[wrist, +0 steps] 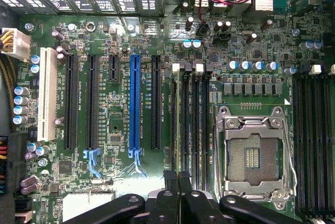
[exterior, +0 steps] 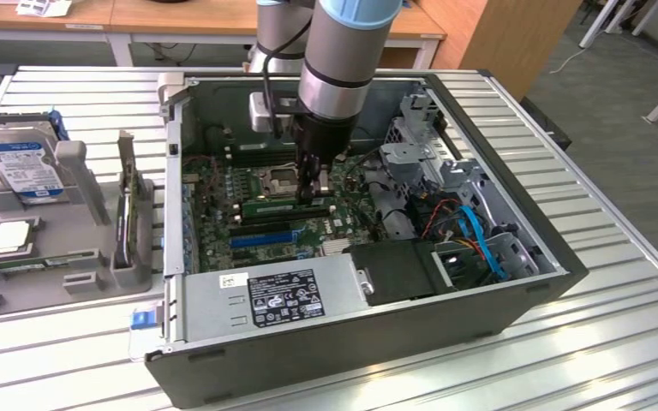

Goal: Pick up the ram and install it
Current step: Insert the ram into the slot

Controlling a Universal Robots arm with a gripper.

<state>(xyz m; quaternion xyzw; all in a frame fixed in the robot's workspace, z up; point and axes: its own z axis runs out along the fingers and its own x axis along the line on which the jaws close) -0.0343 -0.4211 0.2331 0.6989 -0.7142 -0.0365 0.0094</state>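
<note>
Gripper (exterior: 312, 195) (wrist: 177, 179) is inside the case, claw pinched narrow on what appears to be the top edge of the ram (exterior: 284, 206) (wrist: 180, 124). The ram stands in a memory slot just beside the processor socket (exterior: 280, 178) (wrist: 254, 153). Risk: the hold sits toward one end, so downward pressure may seat that end only, leaving the stick tilted or flexing the motherboard (wrist: 118, 124).

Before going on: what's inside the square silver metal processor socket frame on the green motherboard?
Silver socket frame holds only its dark contact bed with gold pads in the middle. The black gripper covers part of one frame edge.
</note>
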